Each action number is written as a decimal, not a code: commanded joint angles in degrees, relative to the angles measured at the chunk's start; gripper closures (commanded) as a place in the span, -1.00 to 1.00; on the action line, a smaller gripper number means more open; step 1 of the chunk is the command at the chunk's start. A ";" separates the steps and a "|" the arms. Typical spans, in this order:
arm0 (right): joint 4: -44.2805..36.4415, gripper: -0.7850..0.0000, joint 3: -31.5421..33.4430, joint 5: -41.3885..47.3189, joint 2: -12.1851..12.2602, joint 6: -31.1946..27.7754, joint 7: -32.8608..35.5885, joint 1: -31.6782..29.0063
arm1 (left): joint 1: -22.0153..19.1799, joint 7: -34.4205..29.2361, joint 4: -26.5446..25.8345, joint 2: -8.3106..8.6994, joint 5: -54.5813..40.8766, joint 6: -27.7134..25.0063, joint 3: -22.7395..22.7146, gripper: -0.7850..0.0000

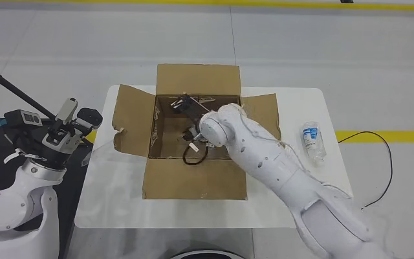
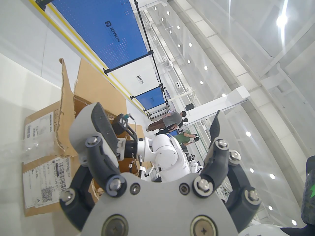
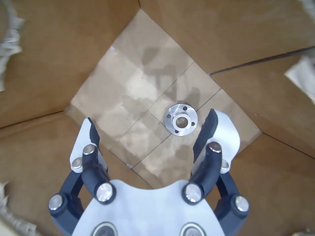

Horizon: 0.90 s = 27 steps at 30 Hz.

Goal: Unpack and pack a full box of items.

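Here, the right gripper [image 3: 150,117] hangs spread in the box [image 3: 61,57] over a flange [image 3: 180,122] (left gripper [image 2: 157,110] spread too).

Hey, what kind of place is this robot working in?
Probably a big industrial hall or robot test floor: a high roof with rows of ceiling lights, blue partition panels, and a yellow floor line beside the table.

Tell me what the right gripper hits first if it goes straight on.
Probably the flange on the box floor, roughly in line with the open right gripper; depth is unclear.
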 commanded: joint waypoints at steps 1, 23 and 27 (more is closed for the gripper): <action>-9.26 0.13 5.07 -2.32 2.74 -0.07 2.52 -4.07 | 0.00 0.00 0.00 0.00 0.00 0.00 0.00 -1.00; -48.40 0.98 53.23 -14.84 14.52 -2.22 11.67 -36.27 | 0.00 0.00 0.00 0.00 0.00 0.00 0.00 -1.00; -44.34 0.76 57.06 -14.59 15.17 -2.60 13.05 -36.40 | 0.00 0.00 0.00 0.00 0.00 0.00 0.00 -1.00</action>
